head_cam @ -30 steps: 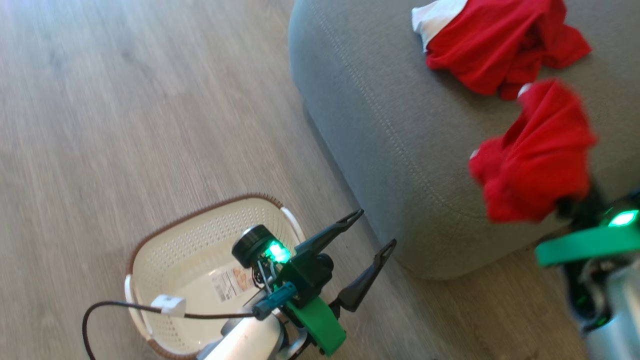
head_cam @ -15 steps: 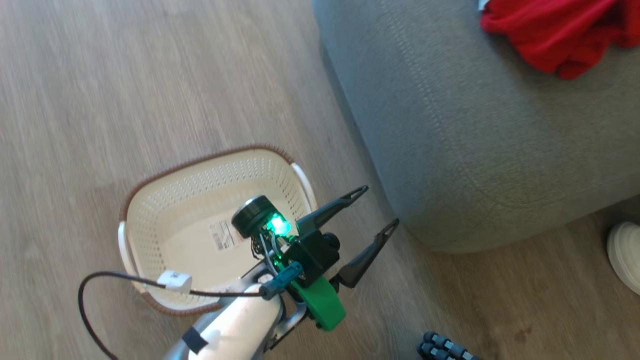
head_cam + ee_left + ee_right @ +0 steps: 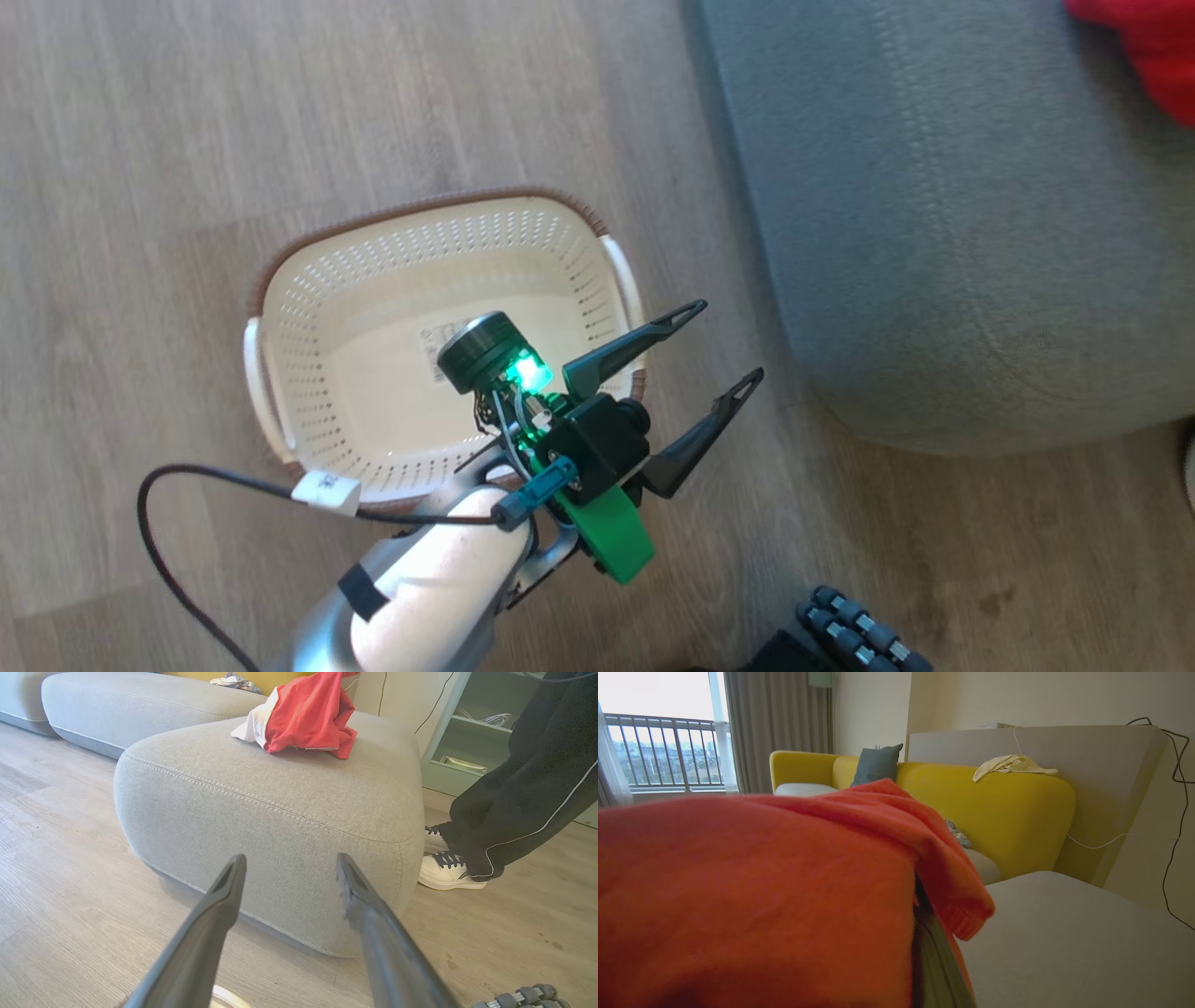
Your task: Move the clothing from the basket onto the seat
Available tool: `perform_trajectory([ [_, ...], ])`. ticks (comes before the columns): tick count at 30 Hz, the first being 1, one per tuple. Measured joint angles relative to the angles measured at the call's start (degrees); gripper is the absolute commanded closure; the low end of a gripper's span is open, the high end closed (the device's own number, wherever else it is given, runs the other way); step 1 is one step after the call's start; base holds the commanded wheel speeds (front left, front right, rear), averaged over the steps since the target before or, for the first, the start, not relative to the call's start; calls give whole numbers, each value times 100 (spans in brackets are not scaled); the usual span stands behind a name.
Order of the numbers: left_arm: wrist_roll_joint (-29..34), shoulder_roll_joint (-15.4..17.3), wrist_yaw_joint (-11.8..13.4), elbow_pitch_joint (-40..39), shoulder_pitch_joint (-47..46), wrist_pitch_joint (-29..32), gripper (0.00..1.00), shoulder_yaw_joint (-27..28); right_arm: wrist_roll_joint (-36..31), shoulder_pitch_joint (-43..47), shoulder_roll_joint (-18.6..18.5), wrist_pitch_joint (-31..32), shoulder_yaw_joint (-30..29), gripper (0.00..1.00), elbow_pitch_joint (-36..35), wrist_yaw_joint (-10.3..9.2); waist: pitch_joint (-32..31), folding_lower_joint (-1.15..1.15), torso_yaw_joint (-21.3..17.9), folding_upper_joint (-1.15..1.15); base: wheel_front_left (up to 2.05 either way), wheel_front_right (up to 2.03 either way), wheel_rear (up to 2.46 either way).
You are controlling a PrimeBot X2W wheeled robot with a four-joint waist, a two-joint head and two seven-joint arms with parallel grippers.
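Note:
The cream basket [image 3: 327, 308] with its brown rim stands on the floor, with no clothing inside and its floor label partly behind my left wrist. My left gripper [image 3: 728, 341] hangs open over the basket's right edge, pointing at the grey seat [image 3: 934, 233]. In the left wrist view the open left gripper [image 3: 289, 858] faces the seat [image 3: 280, 812], where red and white clothing [image 3: 308, 714] lies on top. A strip of that red clothing [image 3: 1153, 56] shows at the head view's top right. My right gripper [image 3: 922, 914] is shut on a second piece of red clothing [image 3: 761, 896], draped over it above the seat [image 3: 1064, 938].
A person's dark trouser leg and white shoe [image 3: 448, 868] stand by the seat's right side. A wheel of my base shows on the wood floor. A yellow sofa [image 3: 994, 807] sits behind the seat, and a pale green shelf [image 3: 462, 742] stands beyond the person.
The head camera has swung left and down, so the basket sits nearer the middle. The right gripper and its red garment have left the head view. My left gripper stays open.

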Motion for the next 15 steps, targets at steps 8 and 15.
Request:
perform_trajectory([
  [8,44,3,0,-42,-17,0,0,-42,-851,-742,-93,101,422,100,2129,1,280,-1,368,0,0,0,0],
  [15,143,-2,0,-19,-126,0,0,-16,-1136,-860,113,405,751,100,2838,1,448,0,526,0,0,0,0],
])
